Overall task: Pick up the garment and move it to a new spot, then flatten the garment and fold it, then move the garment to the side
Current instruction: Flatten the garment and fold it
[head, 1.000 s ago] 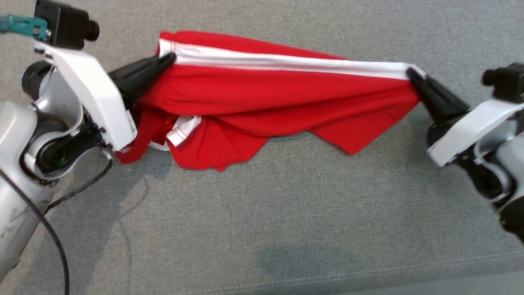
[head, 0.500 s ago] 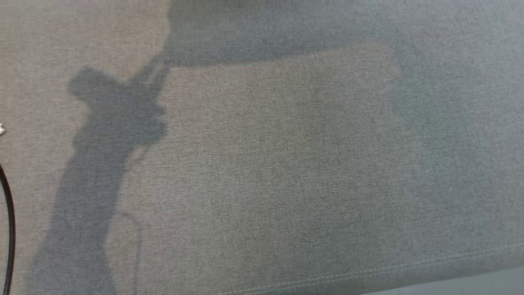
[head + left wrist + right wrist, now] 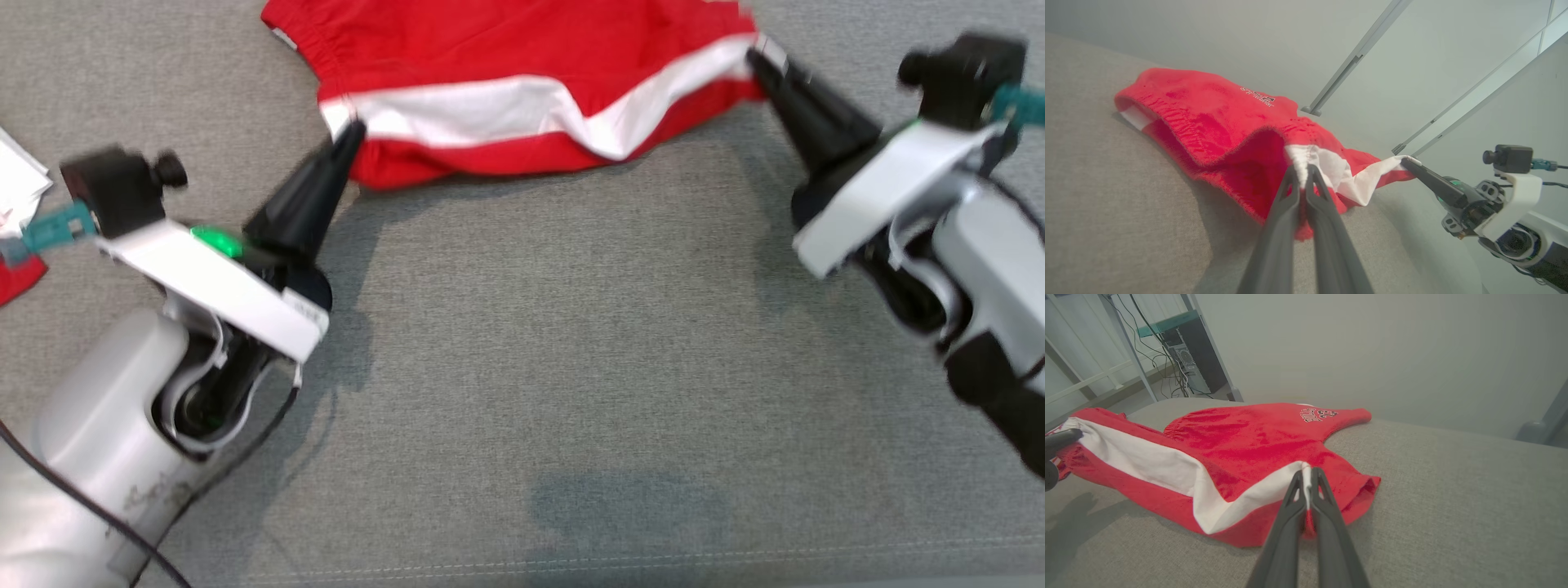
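Now, red shorts [image 3: 506,49]: you have them spread near the far edge of the grey fabric surface [image 3: 522,343], about midway between its left and right sides, most of the cloth lying on the fabric.
White stripe [image 3: 490,110]: it runs along the near side of the shorts and sags in the middle between your two grips.
Waistband [image 3: 306,45]: gathered elastic, at the left end of the shorts, towards the far-left part of the surface.
Lettering [image 3: 1318,414]: a small print on the far side of the shorts; too small for you to read.
Left gripper [image 3: 351,135]: jaws pressed together on the left end of the white stripe, with the cloth pinched between the fingertips in the left wrist view [image 3: 1301,173].
Right gripper [image 3: 758,59]: jaws clamped on the right end of the same stripe, with a thin white edge between the fingertips in the right wrist view [image 3: 1306,473].
Arms: you have both reaching forward and inward, well apart, one at each end of the shorts.
Left edge of the surface: a white scrap [image 3: 16,175] and a bit of red [image 3: 16,278]; you cannot tell what they are.
Near edge: a stitched seam [image 3: 653,559] runs along it.
Background: a computer tower [image 3: 1196,355] stands beyond the surface.
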Tool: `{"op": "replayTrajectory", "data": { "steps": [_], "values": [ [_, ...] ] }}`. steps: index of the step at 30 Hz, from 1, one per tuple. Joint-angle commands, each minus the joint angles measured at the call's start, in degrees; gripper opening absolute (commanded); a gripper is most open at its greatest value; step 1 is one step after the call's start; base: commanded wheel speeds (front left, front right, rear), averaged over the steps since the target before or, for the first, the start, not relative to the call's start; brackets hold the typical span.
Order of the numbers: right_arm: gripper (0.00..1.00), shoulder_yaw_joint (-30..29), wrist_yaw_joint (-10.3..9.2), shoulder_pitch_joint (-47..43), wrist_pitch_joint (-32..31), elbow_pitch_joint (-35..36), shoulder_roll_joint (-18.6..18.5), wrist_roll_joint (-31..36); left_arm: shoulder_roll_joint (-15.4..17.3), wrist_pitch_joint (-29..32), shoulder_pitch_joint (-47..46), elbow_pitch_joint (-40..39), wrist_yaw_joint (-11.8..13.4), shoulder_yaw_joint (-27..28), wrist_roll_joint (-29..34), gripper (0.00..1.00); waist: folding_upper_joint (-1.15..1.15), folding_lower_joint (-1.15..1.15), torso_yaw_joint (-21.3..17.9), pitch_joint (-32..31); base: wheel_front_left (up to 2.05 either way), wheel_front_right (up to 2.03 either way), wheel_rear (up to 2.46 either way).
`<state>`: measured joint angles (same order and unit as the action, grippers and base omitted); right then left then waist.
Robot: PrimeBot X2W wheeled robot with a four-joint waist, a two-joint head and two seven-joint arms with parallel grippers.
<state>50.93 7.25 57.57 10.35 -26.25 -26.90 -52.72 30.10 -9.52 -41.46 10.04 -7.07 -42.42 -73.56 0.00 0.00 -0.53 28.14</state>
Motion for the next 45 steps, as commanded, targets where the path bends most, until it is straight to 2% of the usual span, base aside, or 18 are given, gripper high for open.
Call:
{"op": "replayTrajectory", "data": {
  "steps": [1,7,11,15,25,30,31,32,33,34,35,36,39,40,42,45],
  "values": [
    [0.0,-0.5,0.24,-2.9,1.2,1.9,-0.8,-0.8,2.7,-1.1,-0.4,-1.1,-0.4,1.8,0.5,0.0,0.0,0.0,0.5,-0.1,0.0,0.0,0.0],
    [0.0,-5.0,0.24,-14.3,2.8,7.5,-3.2,-3.9,4.6,-3.3,7.0,-0.2,-0.4,-0.4,-0.6,0.0,0.0,0.0,0.2,-3.3,0.0,0.0,0.0],
    [0.0,-7.7,0.24,-20.2,0.0,12.5,-5.1,-4.3,6.9,-3.6,11.8,-1.3,-0.3,-0.8,-1.4,0.0,0.0,0.0,-0.9,-5.6,0.0,0.0,0.0],
    [0.0,-10.7,0.24,-27.0,-3.0,17.2,-6.1,-3.7,8.9,-3.8,15.8,-3.7,1.5,-0.8,-1.9,0.0,0.0,0.0,-1.4,-7.7,0.0,0.0,0.0],
    [0.0,-21.0,0.24,-44.1,-8.3,24.6,-0.9,1.8,11.0,-4.1,23.3,-10.5,8.2,-1.7,-2.2,0.0,0.0,0.0,-1.5,-10.6,0.0,0.0,0.0],
    [0.0,-24.4,0.24,-48.1,-12.2,26.5,2.6,6.2,10.7,-3.8,24.5,-11.9,9.6,-2.1,-2.5,0.0,0.0,0.0,-1.1,-10.2,0.0,0.0,0.0],
    [0.12,-25.0,0.24,-48.7,-12.9,26.8,3.0,7.1,10.6,-3.8,24.6,-11.9,9.7,-2.2,-2.5,0.0,0.0,0.0,-0.9,-10.2,0.0,0.0,0.0],
    [0.42,-25.2,0.24,-49.2,-13.9,27.1,3.4,7.9,10.4,-3.7,24.6,-11.8,9.9,-2.2,-2.5,0.0,0.0,0.0,-0.8,-10.2,0.0,0.0,0.0],
    [0.75,-24.9,0.24,-49.4,-15.0,27.6,3.3,8.9,10.0,-3.5,24.8,-11.5,10.0,-2.2,-3.1,0.14,0.0,0.0,-0.6,-10.2,0.0,0.0,0.0],
    [0.75,-24.9,0.24,-49.4,-15.0,27.6,3.3,8.9,10.0,-3.5,24.8,-11.5,10.0,-2.2,-3.1,0.14,0.0,0.0,-0.6,-10.2,0.0,0.0,0.0],
    [1.0,-24.7,0.24,-49.6,-15.7,28.0,3.1,9.9,9.7,-3.4,25.0,-11.3,10.1,-2.2,-3.6,0.44,0.0,0.0,-0.5,-10.4,0.0,0.0,0.0],
    [1.0,-25.3,0.24,-50.1,-16.2,27.9,3.4,10.5,9.7,-3.4,25.0,-11.2,10.2,-2.2,-3.4,1.0,0.0,0.0,-0.4,-10.5,0.0,0.0,0.0],
    [1.0,-26.8,0.24,-51.5,-17.3,28.6,3.9,11.5,9.7,-3.2,25.7,-11.5,10.4,-2.7,-3.4,1.0,0.0,0.0,0.0,-11.4,0.0,0.0,0.0],
    [1.0,-27.6,0.24,-51.9,-17.6,28.8,4.0,11.8,10.0,-3.4,26.0,-11.5,11.1,-2.4,-3.0,1.0,0.0,0.0,0.2,-11.8,0.0,0.0,0.0],
    [1.0,-29.2,0.24,-52.8,-17.8,29.6,4.2,12.4,11.3,-3.4,26.9,-11.6,13.5,-2.6,-1.7,1.0,0.0,0.0,0.5,-12.8,0.0,0.0,0.0],
    [1.0,-33.3,0.24,-53.7,-16.3,31.4,4.8,14.1,12.8,-4.7,27.9,-13.3,17.9,0.3,0.6,1.0,0.0,0.0,0.9,-14.4,0.0,0.0,0.0]
  ]
}}
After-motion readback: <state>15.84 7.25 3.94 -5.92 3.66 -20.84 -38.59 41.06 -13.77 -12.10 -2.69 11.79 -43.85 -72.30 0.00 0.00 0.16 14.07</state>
